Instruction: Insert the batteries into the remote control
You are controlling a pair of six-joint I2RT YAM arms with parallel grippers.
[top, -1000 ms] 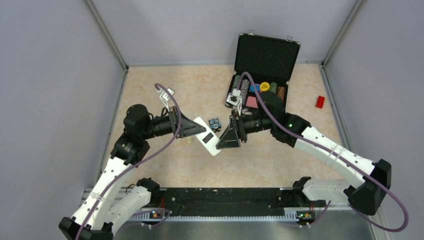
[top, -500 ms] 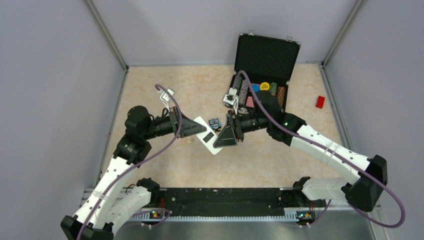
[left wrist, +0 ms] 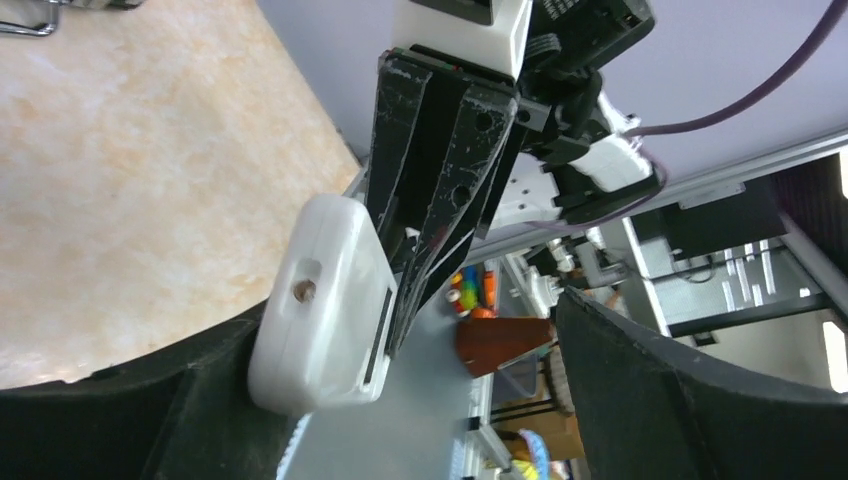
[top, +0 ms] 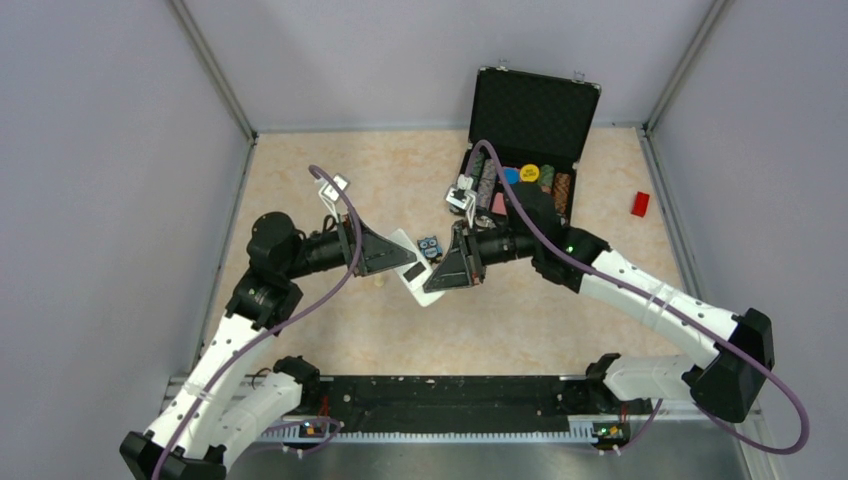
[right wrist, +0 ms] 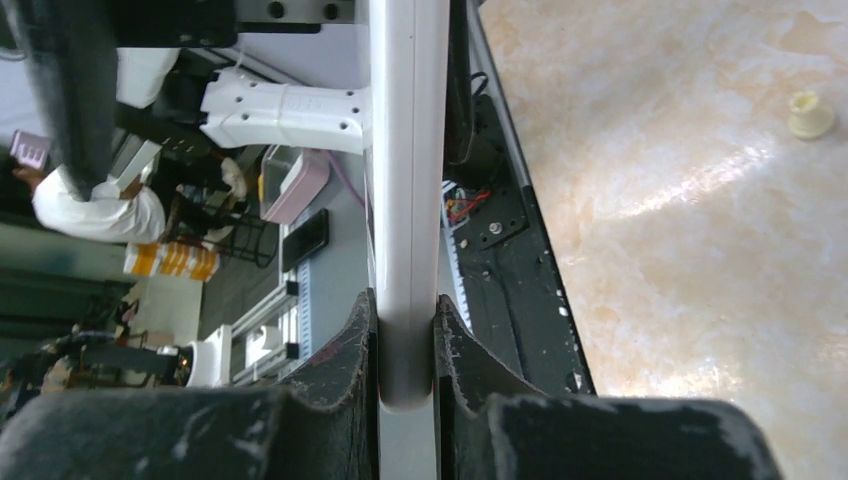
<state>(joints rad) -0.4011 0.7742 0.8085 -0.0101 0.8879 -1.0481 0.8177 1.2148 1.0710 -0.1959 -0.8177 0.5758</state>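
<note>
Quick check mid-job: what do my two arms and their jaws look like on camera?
The left arm and right arm have white link shells with black joints. A purple cable loops along each. A green light glows near the right wrist. The jaws are black, wedge-shaped and scuffed.

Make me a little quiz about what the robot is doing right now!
1. True or false: the right end effector grips the remote.
2. Which thing lies nearest the remote? A) owl toy B) spoon C) cup
3. Fill in: the lid of the case is ____.
Key: 1 true; 2 A; 3 open.
</note>
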